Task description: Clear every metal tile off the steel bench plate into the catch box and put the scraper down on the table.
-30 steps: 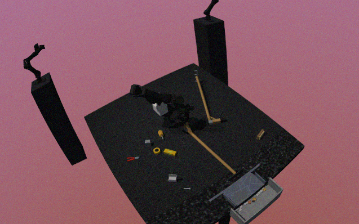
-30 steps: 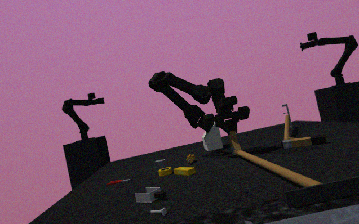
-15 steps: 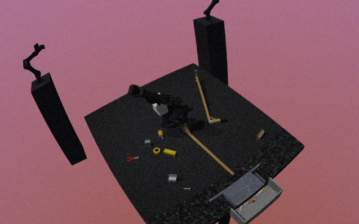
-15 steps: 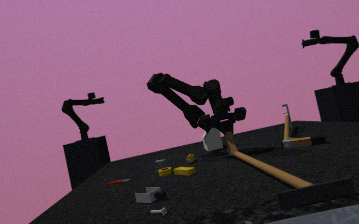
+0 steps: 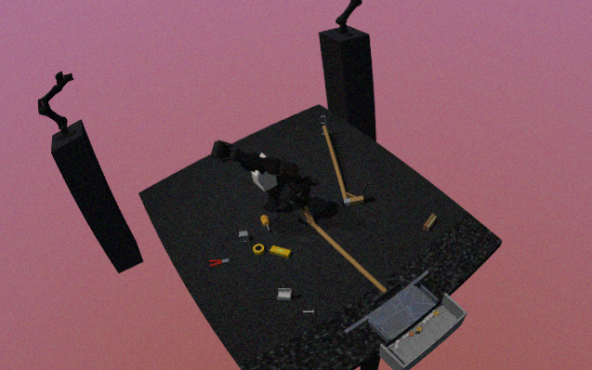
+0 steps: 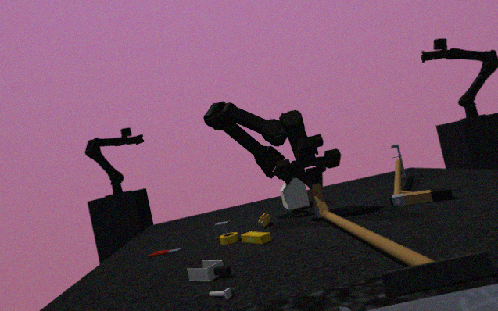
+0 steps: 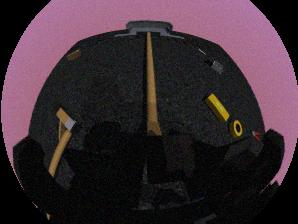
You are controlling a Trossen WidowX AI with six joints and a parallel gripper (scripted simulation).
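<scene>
"From the top view, where is everything lying?"

"The scraper (image 5: 347,254) (image 6: 375,238) (image 7: 150,75) is stretching across the surface (image 5: 200,200) (image 6: 305,266) (image 7: 110,80), its head end reaching the near edge of the bench plate (image 5: 401,313) (image 6: 481,298)."

"And beyond the plate?"

"The catch box (image 5: 437,332) is sitting there, with tiles (image 5: 419,329) lying inside, along the side nearest the plate."

"What's resting left of the handle?"

"The tape roll (image 5: 258,253) (image 6: 229,239) is lying just beside a small box (image 5: 280,251) (image 6: 256,237) (image 7: 217,107), between it and the pliers (image 5: 215,263) (image 6: 160,253). A bolt (image 5: 309,311) (image 6: 219,294) is lying nearer the plate."

"And right?"

"Another long-handled piece (image 5: 335,163) (image 6: 397,177) (image 7: 61,152) is lying there, well apart from a block (image 5: 429,222) (image 7: 74,54)."
</scene>
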